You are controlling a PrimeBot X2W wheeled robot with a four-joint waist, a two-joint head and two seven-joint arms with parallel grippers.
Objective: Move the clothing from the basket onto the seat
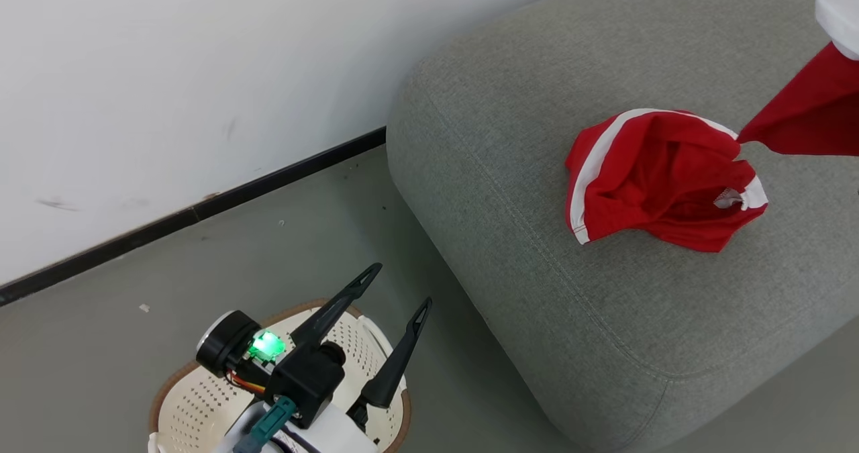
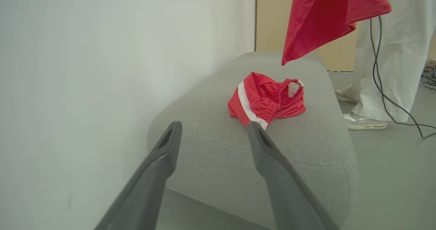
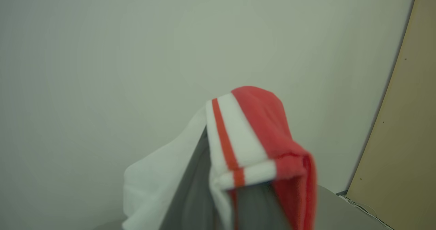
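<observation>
Up high, the right gripper [image 3: 226, 202] has its two grey fingers drawn close, with a red striped garment [image 3: 272, 127] pinched between them and draped right over the tips. The bite itself is buried in blurred cloth. In the head view that garment hangs in from the upper right corner, cut off by the frame edge. Its lowest point dangles above the seat [image 1: 510, 191], near the right edge of the red shorts [image 1: 661, 184] lying crumpled there, white stripe curving round their left side. The garment is still being carried: grey cushion beneath, shorts alongside. At lower left the left gripper [image 1: 401, 285], fingers spread wide and holding nothing, is over the basket [image 1: 188, 399]. That arm covers much of the basket, so I cannot tell what remains inside. A person's trouser legs [image 2: 391, 52] stand beyond the seat.
</observation>
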